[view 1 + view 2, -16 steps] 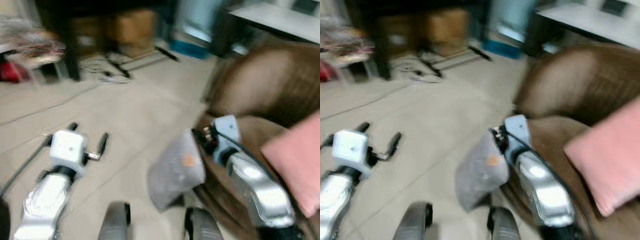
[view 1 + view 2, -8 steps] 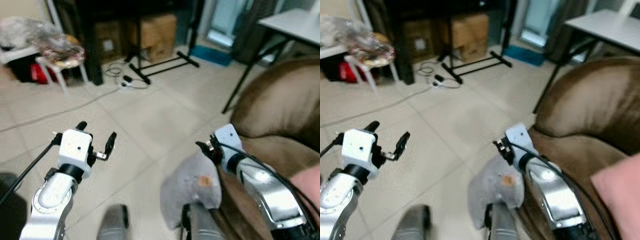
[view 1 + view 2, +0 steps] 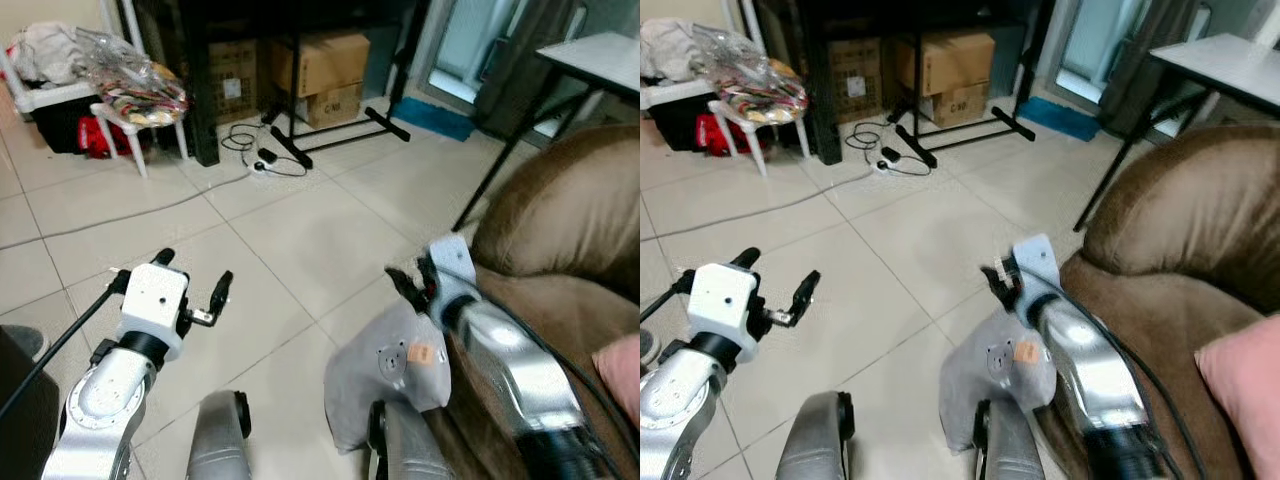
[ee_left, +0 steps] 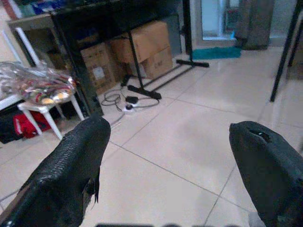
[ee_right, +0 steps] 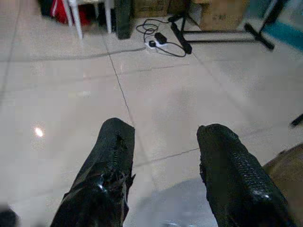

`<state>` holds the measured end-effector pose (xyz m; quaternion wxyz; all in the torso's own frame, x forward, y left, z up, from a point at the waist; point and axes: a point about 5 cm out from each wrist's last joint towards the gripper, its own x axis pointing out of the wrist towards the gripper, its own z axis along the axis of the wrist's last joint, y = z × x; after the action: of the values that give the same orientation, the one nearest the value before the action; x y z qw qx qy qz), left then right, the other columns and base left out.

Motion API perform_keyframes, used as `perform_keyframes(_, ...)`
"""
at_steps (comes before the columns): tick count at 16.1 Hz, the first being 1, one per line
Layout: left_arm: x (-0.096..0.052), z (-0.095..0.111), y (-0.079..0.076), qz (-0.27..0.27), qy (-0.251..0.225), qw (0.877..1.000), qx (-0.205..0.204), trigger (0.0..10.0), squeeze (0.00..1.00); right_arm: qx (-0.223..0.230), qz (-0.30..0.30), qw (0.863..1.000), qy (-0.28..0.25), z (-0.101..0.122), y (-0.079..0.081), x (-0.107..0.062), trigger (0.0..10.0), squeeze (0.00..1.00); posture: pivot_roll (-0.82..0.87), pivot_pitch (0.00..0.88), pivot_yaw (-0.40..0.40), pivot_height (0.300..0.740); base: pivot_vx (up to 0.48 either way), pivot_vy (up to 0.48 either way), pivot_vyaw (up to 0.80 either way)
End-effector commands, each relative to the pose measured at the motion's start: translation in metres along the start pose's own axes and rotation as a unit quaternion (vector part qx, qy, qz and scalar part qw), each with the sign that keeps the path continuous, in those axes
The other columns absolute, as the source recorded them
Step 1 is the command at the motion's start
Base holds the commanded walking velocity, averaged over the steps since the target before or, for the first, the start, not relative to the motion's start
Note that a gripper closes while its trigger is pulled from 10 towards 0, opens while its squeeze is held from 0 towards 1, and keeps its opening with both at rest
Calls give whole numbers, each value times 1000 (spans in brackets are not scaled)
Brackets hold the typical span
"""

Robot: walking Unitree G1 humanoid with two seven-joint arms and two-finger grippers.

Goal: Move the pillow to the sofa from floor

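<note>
Right pincer (image 3: pixel 992 274), fingers parted and empty, hovers just above the grey pillow (image 3: pixel 990 385), which leans on the brown sofa (image 3: pixel 1185 235). Left pincer (image 3: pixel 778 285), also wide, sits farther off; right is nearer.

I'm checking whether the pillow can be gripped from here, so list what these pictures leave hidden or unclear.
- Grey pillow: its lower edge, in both eye views, hidden behind the robot's own leg.
- Right gripper: whether it touches the pillow; the arm hides the contact in the eye views, and the right wrist view cuts the pillow off at its edge.
- Pink cushion on the brown sofa: cut off by the picture's edge.
- Left gripper: open, apart from the pillow.
</note>
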<state>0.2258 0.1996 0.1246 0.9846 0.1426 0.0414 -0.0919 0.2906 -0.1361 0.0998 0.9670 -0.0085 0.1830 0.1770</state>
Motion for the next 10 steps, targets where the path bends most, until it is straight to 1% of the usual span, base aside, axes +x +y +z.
perform_keyframes(1,1,-3,-3,-10,10,1000,1,10000,216,27,-14,999,24,-7,-5,1,10000,0,26,0,-66,541,0,0,0)
perform_keyframes(2,3,-2,-3,-17,10,1000,0,10000,220,54,-25,997,48,-13,-5,6,10000,0,23,0,-57,531,0,0,0)
perform_keyframes(3,5,-2,-4,-31,11,999,3,10000,220,96,-37,992,70,-21,-6,11,10000,0,20,0,-48,516,0,0,0)
perform_keyframes(4,5,-2,-5,-38,11,999,5,10000,227,118,-41,989,75,-26,-6,13,10000,0,19,0,-43,506,0,0,0)
perform_keyframes(6,6,-2,-6,-46,11,999,6,10000,220,126,-48,987,86,-32,-7,16,10000,0,21,0,-41,496,0,0,0)
perform_keyframes(7,7,-2,-8,-58,11,998,9,10000,224,128,-51,986,99,-39,-6,20,10000,0,26,0,-38,481,0,0,0)
perform_keyframes(8,7,-1,-9,-60,11,998,9,10000,224,130,-51,985,100,-40,-6,21,10000,0,26,0,-38,476,0,0,0)
perform_keyframes(9,7,-3,-8,-65,15,998,13,10000,224,138,-45,985,92,-40,-4,25,10000,0,21,0,-21,476,0,0,0)
perform_keyframes(10,7,-3,-9,-74,17,997,13,10000,224,137,-55,985,85,-41,-4,29,10000,1000,15,0,-16,476,0,0,0)
